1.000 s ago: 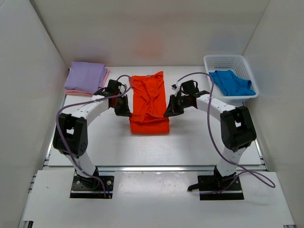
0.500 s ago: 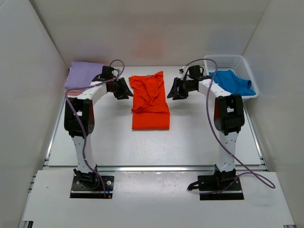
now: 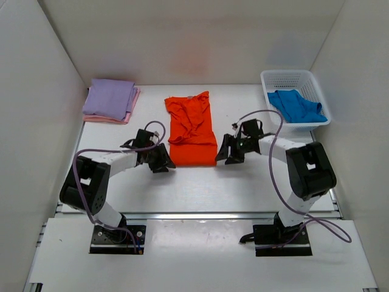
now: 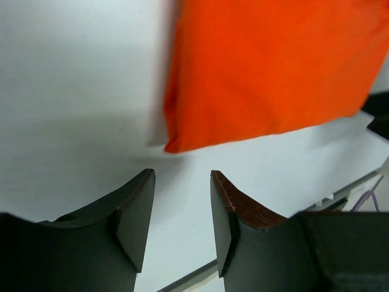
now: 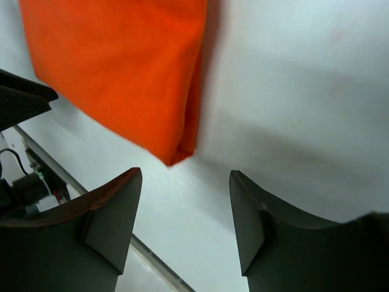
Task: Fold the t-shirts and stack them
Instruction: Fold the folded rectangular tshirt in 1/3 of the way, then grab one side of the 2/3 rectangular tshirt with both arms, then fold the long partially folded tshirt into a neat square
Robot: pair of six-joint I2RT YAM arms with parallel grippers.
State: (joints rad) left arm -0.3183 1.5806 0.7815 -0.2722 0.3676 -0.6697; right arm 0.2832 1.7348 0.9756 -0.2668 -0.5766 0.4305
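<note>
Four t-shirts [image 3: 192,131] [image 3: 296,106] [image 3: 109,98] [image 3: 113,119], two claws [image 3: 165,160] [image 3: 223,152], one basket [image 3: 285,74]

Bright, even, diffuse light fills the overhead view, which is sharp; shadows on the white bench [image 3: 200,182] are faint and soft-edged. Both wrist views are softer: the orange t-shirt [image 4: 267,67] shows smeared edges with a broad grey shadow beside it, and the left gripper [image 4: 181,176] and right gripper [image 5: 185,176] loom dark and slightly unfocused.

Four shirts lay there: one orange shirt [image 3: 192,131], one blue shirt [image 3: 296,106], one purple shirt [image 3: 109,97], one pink shirt [image 3: 134,99]. There was one basket [image 3: 292,78]. Two robot arms stood there: left arm [image 3: 118,159], right arm [image 3: 276,145].
</note>
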